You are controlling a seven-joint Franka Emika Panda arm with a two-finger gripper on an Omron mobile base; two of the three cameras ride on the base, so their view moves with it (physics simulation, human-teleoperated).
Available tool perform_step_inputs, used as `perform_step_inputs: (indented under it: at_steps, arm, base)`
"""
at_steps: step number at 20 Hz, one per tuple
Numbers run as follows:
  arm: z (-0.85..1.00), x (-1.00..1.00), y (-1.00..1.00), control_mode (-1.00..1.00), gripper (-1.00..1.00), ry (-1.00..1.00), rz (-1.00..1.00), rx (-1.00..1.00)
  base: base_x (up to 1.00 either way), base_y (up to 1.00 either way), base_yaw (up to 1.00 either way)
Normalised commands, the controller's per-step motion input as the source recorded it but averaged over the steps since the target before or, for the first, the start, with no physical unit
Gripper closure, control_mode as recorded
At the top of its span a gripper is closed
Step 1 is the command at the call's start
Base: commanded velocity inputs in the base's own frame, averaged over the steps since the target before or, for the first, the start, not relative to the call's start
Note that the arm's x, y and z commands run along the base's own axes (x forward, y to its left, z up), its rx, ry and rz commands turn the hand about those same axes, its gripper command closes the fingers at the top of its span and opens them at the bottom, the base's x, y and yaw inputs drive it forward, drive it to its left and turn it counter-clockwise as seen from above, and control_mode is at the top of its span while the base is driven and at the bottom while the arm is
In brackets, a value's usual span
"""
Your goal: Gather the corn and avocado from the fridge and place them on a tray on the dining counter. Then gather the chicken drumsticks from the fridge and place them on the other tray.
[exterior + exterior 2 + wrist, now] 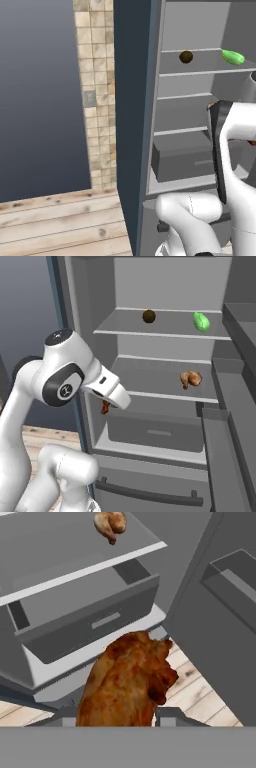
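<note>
jaws: gripping a chicken drumstick (pixel 127 682) between both fingers | second drumstick (pixel 190 378): lying on fridge shelf (pixel 150 373)

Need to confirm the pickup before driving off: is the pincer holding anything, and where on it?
Yes. The pincer is shut on a chicken drumstick, gripping its lower part between the fingertips; the rest sticks out ahead. A second drumstick lies on the fridge shelf.

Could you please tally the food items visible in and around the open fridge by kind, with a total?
Chicken drumstick: 2, one on the middle shelf, one in the gripper
Dark round item, likely the avocado: 1
Green item on the top shelf: 1
Total: 4
</note>
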Motion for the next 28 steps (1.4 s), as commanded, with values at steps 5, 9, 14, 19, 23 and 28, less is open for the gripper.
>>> perform_step_inputs:
  at_steps: [5, 9, 14, 19, 23, 28]
  arm:
    - [0.24, -0.40, 0.19, -1.00, 1.00, 0.00, -0.01, 0.00]
    - [0.00, -0.08, 0.08, -1.00, 1.00, 0.00, 0.00, 0.00]
    - [0.00, -0.04, 0.12, 1.00, 1.00, 0.00, 0.00, 0.00]
    - [0.00, 0.00, 0.00, 1.00, 1.00, 0.00, 0.00, 0.00]
    - [0.00, 0.00, 0.00, 1.00, 1.00, 0.00, 0.00, 0.00]
    - [0.00, 0.00, 0.00, 1.00, 1.00, 0.00, 0.00, 0.00]
  base:
    - [0.00, 0.00, 0.00]
    - [0.00, 0.00, 0.00]
    - [-0.08, 0.04, 0.00]
    - [-0.85, 0.08, 0.00]
    - [-1.00, 0.24, -0.04]
    - [-0.89, 0.49, -0.17]
